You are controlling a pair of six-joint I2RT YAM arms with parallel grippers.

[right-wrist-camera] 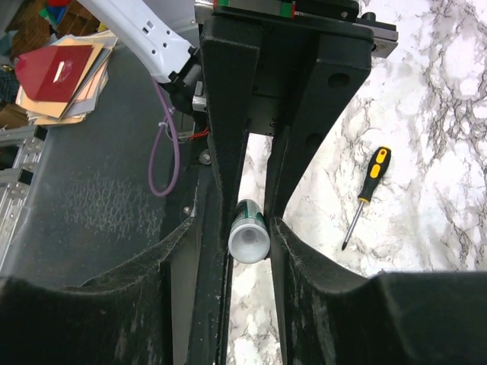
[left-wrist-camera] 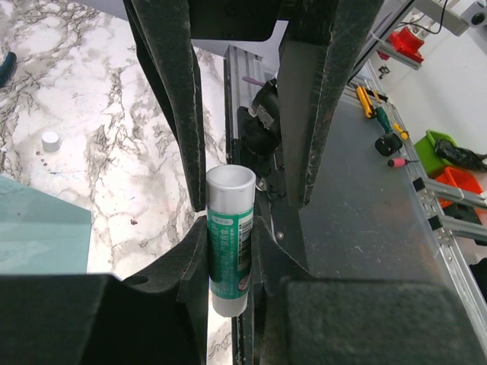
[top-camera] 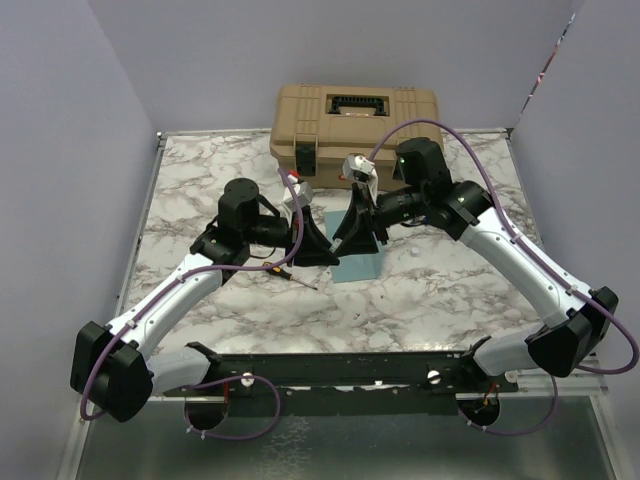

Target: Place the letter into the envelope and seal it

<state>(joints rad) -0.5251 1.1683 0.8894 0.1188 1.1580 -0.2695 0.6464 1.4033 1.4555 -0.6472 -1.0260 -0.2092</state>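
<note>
— Two things I want to know. Where is the envelope, and what are your pincers doing?

— It lies flat on the marble table, in the middle of the top view. It is teal. Both my pincers meet right over it, so part of it is hidden. From my left wrist I see one corner of it at the left edge of the frame.

— And the left pincer?

— Clenched. It grips a glue stick, a white tube with a green label, low in the middle of the left wrist view.

— The other one?

— My right pincer has a finger on each side of the tube's white end, in the middle of the right wrist view. I cannot tell if it squeezes the tube or only sits beside it.

— What else is around?

— A small white round cap lies on the marble, upper left of the left wrist view, apart from the envelope. A screwdriver with a yellow and black handle lies on the right of the right wrist view. A tan toolbox stands at the top of the top view.
</note>
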